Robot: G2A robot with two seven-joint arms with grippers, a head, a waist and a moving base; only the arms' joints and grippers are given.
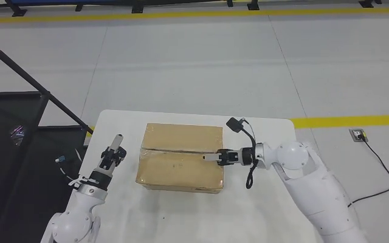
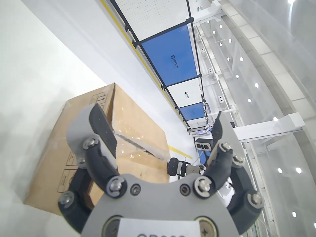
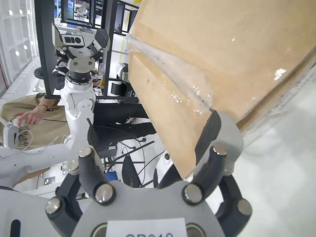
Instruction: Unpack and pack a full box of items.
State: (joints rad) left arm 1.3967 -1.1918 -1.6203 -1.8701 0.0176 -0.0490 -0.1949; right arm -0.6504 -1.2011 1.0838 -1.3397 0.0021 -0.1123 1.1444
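Observation:
A closed cardboard box point(image 1: 180, 157) stands in the middle of the white table, with wrinkled clear tape point(image 3: 172, 75) along its top seam. My right gripper point(image 1: 213, 157) is at the right end of that seam. In the right wrist view it point(image 3: 150, 134) is open: one finger point(image 3: 209, 134) lies against the box point(image 3: 209, 38) by the tape's end, and the box's near edge sits between the jaws. My left gripper point(image 1: 113, 152) hovers open to the left of the box, clear of it. In the left wrist view it point(image 2: 160, 129) holds nothing and faces the box point(image 2: 138, 124).
The white table point(image 1: 261, 200) has bare room in front of the box and on both sides. A black frame and dark netting point(image 1: 24, 127) stand off the table's left edge. A cable point(image 1: 248, 176) loops from the right wrist.

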